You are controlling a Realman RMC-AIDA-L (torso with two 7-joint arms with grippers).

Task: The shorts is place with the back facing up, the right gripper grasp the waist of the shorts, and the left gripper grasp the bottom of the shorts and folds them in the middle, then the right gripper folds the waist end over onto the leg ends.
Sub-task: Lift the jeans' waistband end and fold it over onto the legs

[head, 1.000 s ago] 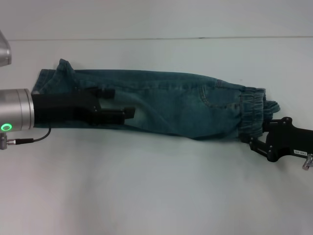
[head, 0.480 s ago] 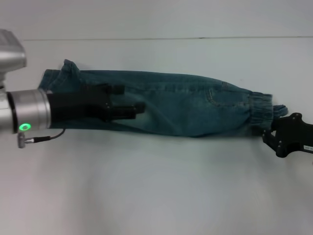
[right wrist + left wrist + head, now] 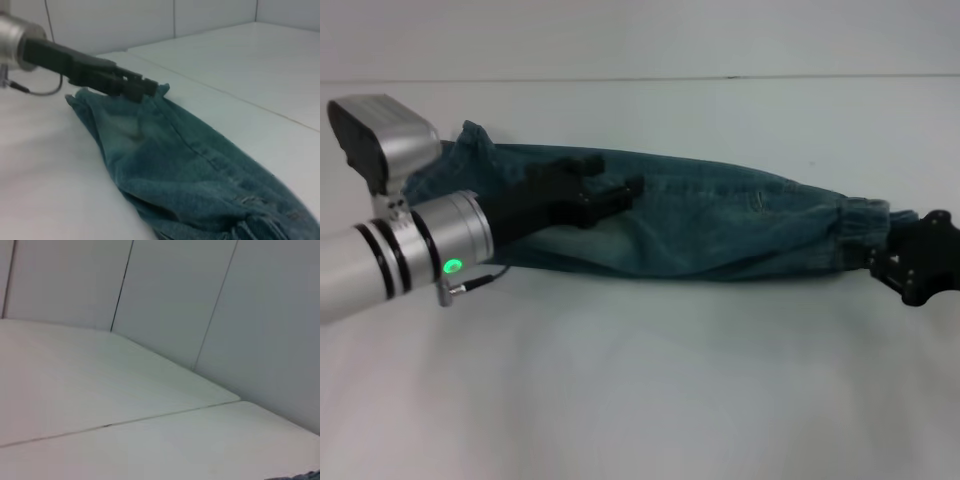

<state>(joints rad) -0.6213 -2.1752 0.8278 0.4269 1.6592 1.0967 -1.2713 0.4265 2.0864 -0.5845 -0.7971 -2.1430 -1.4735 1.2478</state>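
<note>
The blue denim shorts (image 3: 720,225) lie folded lengthwise in a long strip across the white table (image 3: 650,380). Their leg ends point to the left and the elastic waist (image 3: 865,235) to the right. My right gripper (image 3: 910,262) is at the far right, shut on the waist, which shows bunched up close in the right wrist view (image 3: 250,227). My left gripper (image 3: 615,180) hovers over the leg half with its fingers apart and nothing between them. The right wrist view also shows the left gripper (image 3: 147,87) raised above the shorts (image 3: 170,160).
A seam (image 3: 730,77) runs across the table near its far side. Pale wall panels (image 3: 210,300) rise behind the table in the left wrist view, where only a sliver of denim (image 3: 307,475) shows.
The right gripper has shut on the waist and risen a little, and the whole strip lies slightly farther right. The left arm has swung right and lowered, turning so its fingers angle over the legs.
</note>
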